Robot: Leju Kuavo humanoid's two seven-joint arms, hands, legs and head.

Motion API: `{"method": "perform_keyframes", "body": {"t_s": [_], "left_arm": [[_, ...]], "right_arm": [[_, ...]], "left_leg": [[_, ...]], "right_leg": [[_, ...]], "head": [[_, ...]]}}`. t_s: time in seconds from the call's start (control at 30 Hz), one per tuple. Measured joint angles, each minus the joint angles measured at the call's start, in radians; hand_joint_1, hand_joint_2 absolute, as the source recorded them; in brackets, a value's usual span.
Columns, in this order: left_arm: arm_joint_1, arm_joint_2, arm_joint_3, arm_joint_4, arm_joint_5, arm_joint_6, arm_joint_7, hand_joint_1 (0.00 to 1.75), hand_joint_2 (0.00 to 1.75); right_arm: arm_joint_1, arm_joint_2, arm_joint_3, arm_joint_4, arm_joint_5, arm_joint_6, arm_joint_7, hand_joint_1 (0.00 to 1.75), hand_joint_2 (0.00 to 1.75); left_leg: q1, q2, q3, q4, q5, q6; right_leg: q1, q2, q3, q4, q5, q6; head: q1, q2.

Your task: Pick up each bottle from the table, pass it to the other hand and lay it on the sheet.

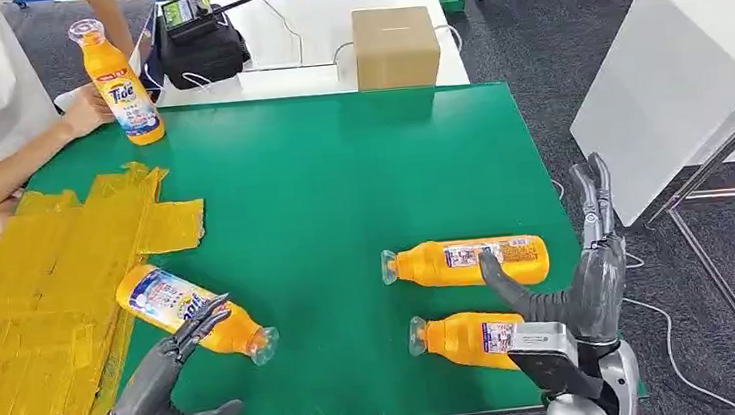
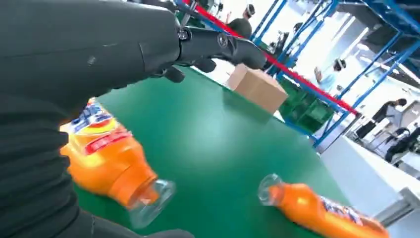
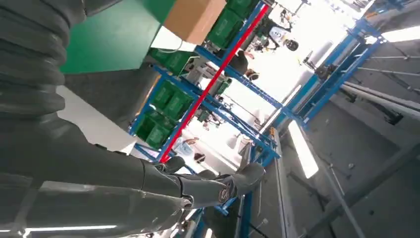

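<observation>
The left hand (image 1: 163,381) sits low at the near left edge of the green table (image 1: 340,170), fingers (image 1: 203,320) spread apart and reaching over the body of a bottle (image 1: 187,309) without closing on it. That orange bottle lies on its side, label up, its clear cap pointing toward the robot's right, its base end just touching the yellow sheet (image 1: 40,296). From the left wrist the same bottle shows close under the palm, and the dark fingers arch above it, not gripping.

Over on the right, the right hand (image 1: 591,278) stands upright at the table's right edge, fingers straight and apart, thumb stretched toward the table, holding nothing. Just beside it lie two more bottles on their sides, caps pointing toward the sheet: the farther bottle (image 1: 469,262) and the nearer bottle (image 1: 465,339), close together but apart.

At the far left corner, a person's hand (image 1: 84,112) steadies an upright bottle (image 1: 120,84) on the table. Behind the table stand a cardboard box (image 1: 396,46) and a black device (image 1: 196,42).
</observation>
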Motion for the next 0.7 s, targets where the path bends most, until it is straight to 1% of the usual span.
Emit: {"method": "perform_keyframes", "body": {"t_s": [0.1,0.17,0.27,0.33,0.43,0.5,0.53,0.6,0.7], "left_arm": [[-0.005,-0.025,-0.011,0.000,0.045,-0.009,-0.022,0.00,1.75],[-0.009,-0.048,-0.015,-0.001,0.102,-0.037,-0.048,0.00,1.75],[-0.014,-0.093,-0.017,-0.016,0.191,-0.099,-0.078,0.00,1.75],[-0.021,-0.122,-0.019,-0.027,0.217,-0.122,-0.086,0.00,1.75],[-0.024,-0.143,-0.020,-0.035,0.233,-0.136,-0.092,0.00,1.75],[-0.027,-0.159,-0.019,-0.037,0.278,-0.177,-0.097,0.00,1.75],[-0.028,-0.170,-0.017,-0.038,0.308,-0.202,-0.098,0.00,1.75],[-0.034,-0.203,-0.011,-0.039,0.390,-0.265,-0.083,0.00,1.75],[-0.043,-0.245,-0.003,-0.039,0.498,-0.305,0.003,0.00,1.75]], "right_arm": [[0.000,-0.007,0.000,-0.004,0.060,0.000,0.029,0.00,1.75],[-0.002,-0.020,0.000,-0.004,0.145,0.012,0.077,0.00,1.75],[-0.018,-0.067,0.000,-0.003,0.248,0.073,0.143,0.00,1.75],[-0.029,-0.097,-0.001,-0.003,0.269,0.098,0.157,0.00,1.75],[-0.035,-0.127,-0.004,-0.002,0.276,0.117,0.164,0.00,1.75],[-0.041,-0.150,-0.004,0.001,0.287,0.169,0.182,0.00,1.75],[-0.047,-0.167,-0.003,0.006,0.286,0.205,0.185,0.00,1.75],[-0.060,-0.232,-0.004,0.029,0.270,0.282,0.175,0.00,1.75],[-0.065,-0.330,-0.024,0.071,0.243,0.330,0.135,0.00,1.75]], "left_leg": [[0.000,0.000,0.000,0.000,0.000,0.000],[-0.001,0.000,0.000,0.000,0.000,0.000],[-0.001,0.000,0.000,0.000,0.000,0.000],[-0.001,-0.001,0.000,0.000,0.000,0.001],[-0.001,0.000,0.000,0.000,0.000,0.001],[-0.001,0.000,0.000,0.000,0.000,0.001],[-0.001,0.000,0.000,0.000,0.000,0.001],[-0.001,-0.001,0.000,0.001,0.000,0.002],[-0.002,-0.004,-0.002,0.001,0.001,0.002]], "right_leg": [[0.000,0.000,0.000,0.000,0.001,0.001],[0.000,0.000,0.000,0.000,0.001,0.001],[0.000,0.000,0.000,0.000,0.001,0.002],[0.000,0.000,0.000,0.000,0.001,0.002],[0.000,0.000,0.000,0.000,0.002,0.002],[0.000,0.000,0.000,0.000,0.002,0.002],[0.000,0.000,0.000,0.000,0.002,0.002],[0.000,-0.001,0.000,0.000,0.002,0.002],[-0.001,-0.004,0.000,0.000,0.002,0.002]], "head": [[0.000,0.000],[0.000,0.000],[0.000,0.000],[0.000,0.000],[0.000,0.000],[-0.001,0.000],[-0.001,0.000],[-0.001,0.000],[0.000,0.000]]}}
